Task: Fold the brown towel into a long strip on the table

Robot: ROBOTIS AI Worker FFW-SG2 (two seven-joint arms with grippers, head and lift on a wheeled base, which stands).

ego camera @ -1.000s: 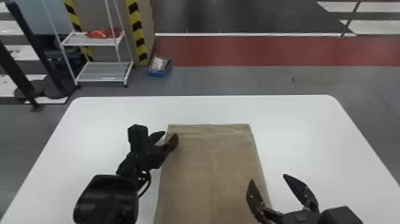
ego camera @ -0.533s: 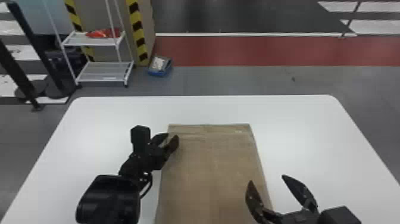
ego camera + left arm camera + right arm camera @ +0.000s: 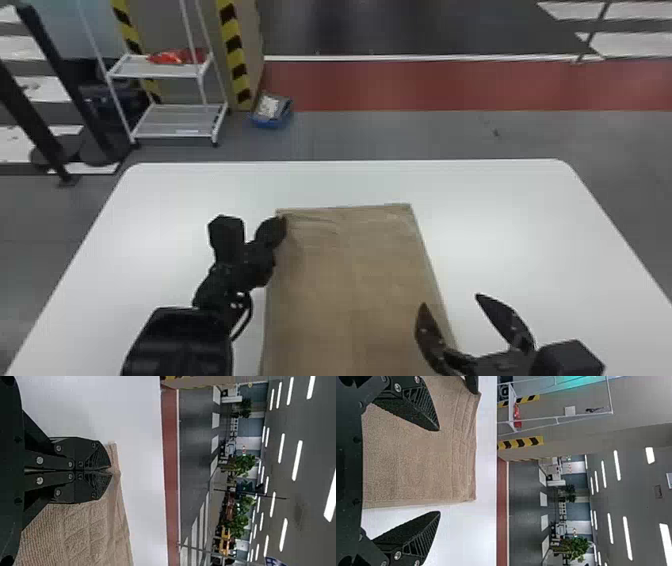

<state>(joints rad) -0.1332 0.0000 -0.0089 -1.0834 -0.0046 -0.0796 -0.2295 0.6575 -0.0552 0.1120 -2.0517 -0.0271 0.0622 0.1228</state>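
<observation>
Left gripper (image 3: 110, 471) clenched on the far left corner of the brown towel (image 3: 350, 285); a slipping pinch looks the main risk.
The towel lies mostly flat on the worktop (image 3: 525, 225), its far edge short of the worktop's far edge and roughly parallel to it, bare surface showing on both sides. The right gripper (image 3: 451, 300) is spread and empty by the towel's right edge, well nearer than the far right corner. The fold probably calls for lifting the held corner across toward the worktop's right edge. The hold looks shallow, at the very tips, so the cloth could slide out, or only its top layer come up. Pulled by one corner alone, the left side may lift unevenly, leaving the strip skewed, ruffled or dragged off line.
</observation>
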